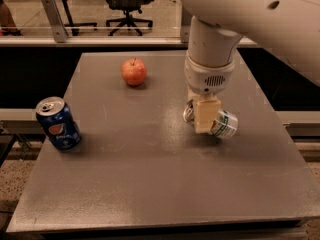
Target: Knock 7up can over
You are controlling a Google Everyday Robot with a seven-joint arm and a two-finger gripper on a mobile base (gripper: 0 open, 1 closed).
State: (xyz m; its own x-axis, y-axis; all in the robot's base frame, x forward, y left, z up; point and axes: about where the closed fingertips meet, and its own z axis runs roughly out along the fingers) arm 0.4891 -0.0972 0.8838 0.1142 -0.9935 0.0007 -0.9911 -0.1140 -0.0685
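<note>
A blue Pepsi can (57,124) stands upright near the left edge of the grey table (150,184). Further back sits a red apple (133,71). Right of centre the gripper (205,123) hangs a little above the tabletop; whether it is open or closed I cannot tell. The 7up can (225,125) is tipped on its side between its fingers.

The 7up can (226,124) was held tipped on its side above the right half of the grey table (150,179). It was a small white and silver can with green lettering. One end pointed right and toward the near edge, and the other seemed to point left, though it was largely hidden. The gripper (205,127) was around its middle, covering part of it.
</note>
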